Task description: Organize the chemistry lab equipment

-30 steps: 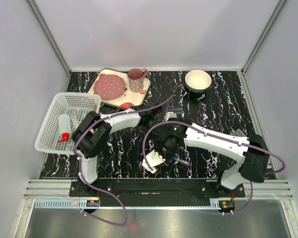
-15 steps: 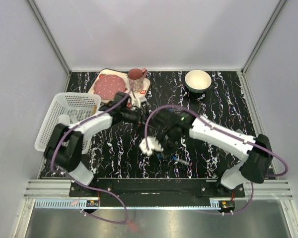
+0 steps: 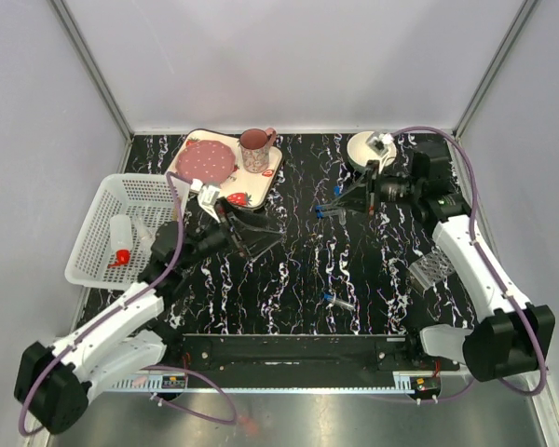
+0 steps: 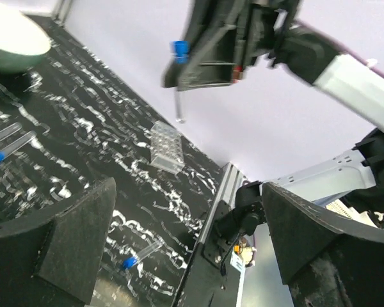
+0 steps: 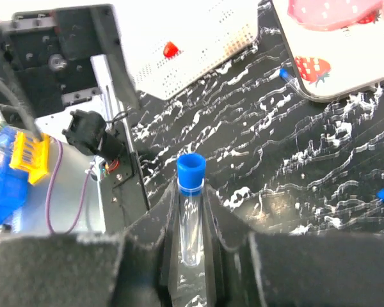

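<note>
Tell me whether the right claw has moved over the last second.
Yes. The right claw moved farther back and to the right, ending beside the white bowl, shut on a blue-capped test tube.

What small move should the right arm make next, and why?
Probably swing the right gripper toward the left one for a handover. It is shut on a blue-capped test tube held above the table, and the left gripper stands open, with no tube visible in it.

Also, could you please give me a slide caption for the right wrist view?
Right pincer shut on a blue-capped test tube, over the black marbled table.
</note>
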